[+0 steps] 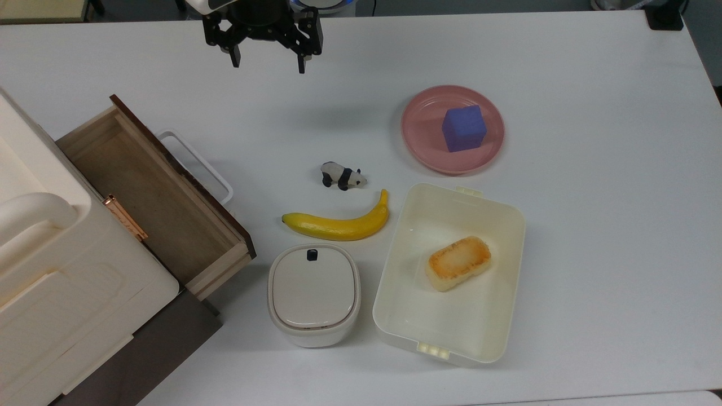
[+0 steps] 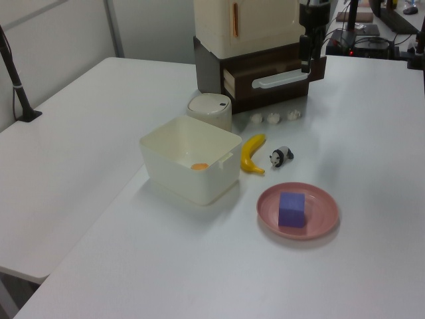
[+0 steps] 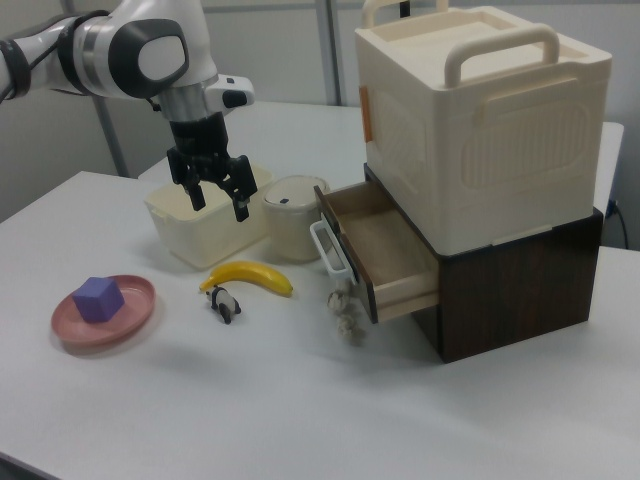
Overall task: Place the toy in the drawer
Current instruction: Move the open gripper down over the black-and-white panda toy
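We see the drawer pulled open at the top view's left, with light wood sides, a bare brown bottom, a dark front and a white loop handle; it sits well below and to the left of the hand, which hangs above the desk with its two fingers spread apart and nothing between them. Further right in the top view, the toy, a tiny black-and-white panda on four legs, stands on the desk below the hand and slightly to its right, well apart from it. Just beyond the toy, farther from the hand, lies the yellow banana, and past that a lidded cream pot. To the right are the pink plate carrying the blue-purple cube and the cream bin holding a toasted bread piece. The right view shows the large cream case atop the dark cabinet and small pale lumps beneath the drawer's front, which the top view hides.
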`<state>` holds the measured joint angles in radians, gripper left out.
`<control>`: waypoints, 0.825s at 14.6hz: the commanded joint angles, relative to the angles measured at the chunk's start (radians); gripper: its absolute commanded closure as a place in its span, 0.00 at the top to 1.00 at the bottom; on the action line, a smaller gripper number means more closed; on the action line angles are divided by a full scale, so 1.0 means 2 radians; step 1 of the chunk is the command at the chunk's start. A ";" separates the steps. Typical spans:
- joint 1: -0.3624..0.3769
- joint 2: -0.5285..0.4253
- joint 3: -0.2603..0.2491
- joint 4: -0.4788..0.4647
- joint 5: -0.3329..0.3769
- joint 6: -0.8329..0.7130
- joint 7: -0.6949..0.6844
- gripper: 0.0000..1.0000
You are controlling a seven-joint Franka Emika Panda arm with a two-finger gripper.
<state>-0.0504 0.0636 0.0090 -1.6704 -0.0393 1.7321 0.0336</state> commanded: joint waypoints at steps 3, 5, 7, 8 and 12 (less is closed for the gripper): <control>0.000 0.000 0.005 0.000 -0.006 -0.013 0.009 1.00; 0.001 0.000 0.005 0.000 -0.008 -0.013 0.009 1.00; 0.001 0.001 0.005 0.000 -0.008 -0.013 0.009 1.00; 0.001 0.001 0.005 0.000 -0.008 -0.013 0.009 1.00; 0.004 0.009 0.005 -0.002 -0.010 -0.012 -0.014 1.00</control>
<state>-0.0490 0.0711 0.0121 -1.6735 -0.0393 1.7321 0.0335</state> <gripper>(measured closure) 0.000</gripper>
